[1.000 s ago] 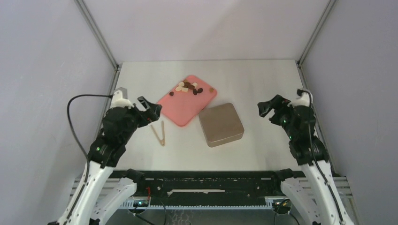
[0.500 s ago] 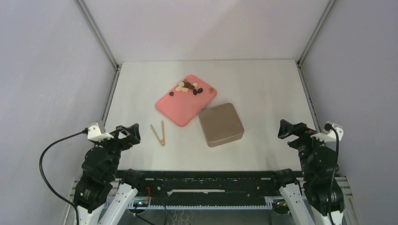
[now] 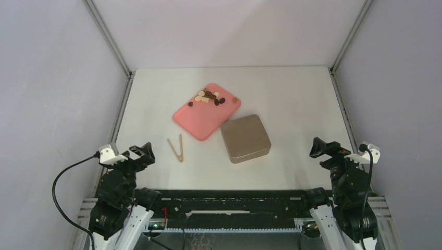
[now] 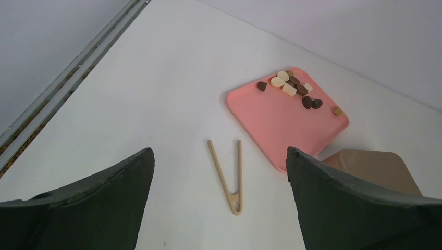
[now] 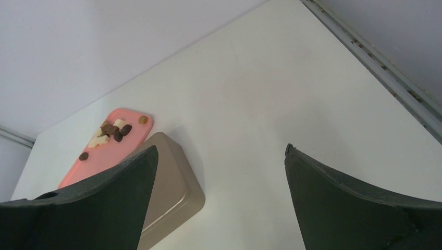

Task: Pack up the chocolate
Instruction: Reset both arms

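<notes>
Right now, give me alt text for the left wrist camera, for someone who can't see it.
A pink tray with a cluster of brown and cream chocolates sits on a white table, thin wooden tongs lying nearer the camera and a tan tin at lower right. The left gripper shows dark fingers wide open at the bottom, holding nothing.

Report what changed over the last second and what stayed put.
Both arms drew back from mid-table toward their bases at the near edge. The left gripper and right gripper are open and empty, having taken nothing. The chocolate on the pink tray, the wooden tongs and the closed tin stayed where they were.
</notes>
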You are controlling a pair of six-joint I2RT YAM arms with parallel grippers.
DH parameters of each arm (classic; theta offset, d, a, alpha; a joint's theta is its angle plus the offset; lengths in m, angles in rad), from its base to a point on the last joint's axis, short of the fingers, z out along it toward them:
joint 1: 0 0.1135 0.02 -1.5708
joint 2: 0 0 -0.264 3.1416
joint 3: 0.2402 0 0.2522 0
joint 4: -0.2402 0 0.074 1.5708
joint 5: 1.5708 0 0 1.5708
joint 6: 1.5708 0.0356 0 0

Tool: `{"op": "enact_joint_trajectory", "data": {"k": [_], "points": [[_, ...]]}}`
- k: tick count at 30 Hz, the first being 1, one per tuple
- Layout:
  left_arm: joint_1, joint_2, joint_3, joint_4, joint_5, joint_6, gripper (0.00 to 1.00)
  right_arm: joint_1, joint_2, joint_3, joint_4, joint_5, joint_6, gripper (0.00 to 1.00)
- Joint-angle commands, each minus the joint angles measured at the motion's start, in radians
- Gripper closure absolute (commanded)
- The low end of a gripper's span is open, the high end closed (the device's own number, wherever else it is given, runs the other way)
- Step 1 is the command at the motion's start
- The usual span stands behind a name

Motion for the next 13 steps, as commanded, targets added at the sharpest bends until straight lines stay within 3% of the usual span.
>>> {"op": "enact_joint_trajectory", "data": {"k": [1,13], "points": [[0.005,-0.024,-0.002,0.027,-0.006,0.021,0.0,-0.003,-0.008,-0.005,0.013,0.019,-0.009,0.0],[0.005,-0.029,0.0,0.027,-0.006,0.021,0.0,-0.003,-0.015,-0.012,0.013,0.024,-0.004,0.0]]}}
